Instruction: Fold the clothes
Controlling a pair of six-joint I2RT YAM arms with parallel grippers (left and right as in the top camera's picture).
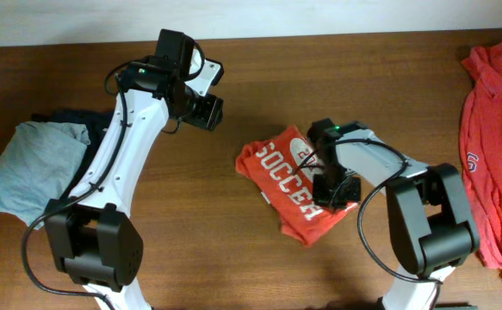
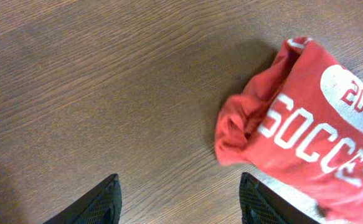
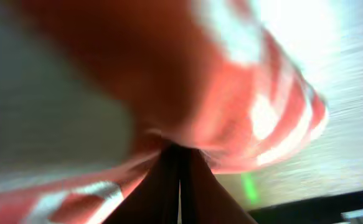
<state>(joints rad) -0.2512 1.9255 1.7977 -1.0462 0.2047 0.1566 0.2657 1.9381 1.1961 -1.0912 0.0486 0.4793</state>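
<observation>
Now, overhead view: folded shirt (image 1: 289,185), orange-red with white SOCCER lettering facing up, lies on the table (image 1: 233,258) just right of centre. Right gripper (image 1: 335,191) sits at the shirt's right-hand edge. Its wrist view is blurred, but the fingers are pressed together with red cloth bunched at their tips, so I read it as pinching a fold of the shirt. Left gripper (image 1: 209,110) hangs over bare wood to the upper left of the shirt, fingers spread, nothing between them. Second shirt (image 1: 492,146) lies unfolded along the right edge; grey garment (image 1: 35,164) at far left. Step in hand, by my reading: tidying or shifting the folded shirt. To do it well, lift low and draw slowly so the layers don't slide apart; the shirt's left edge looks rumpled and wants flattening by the free gripper
</observation>
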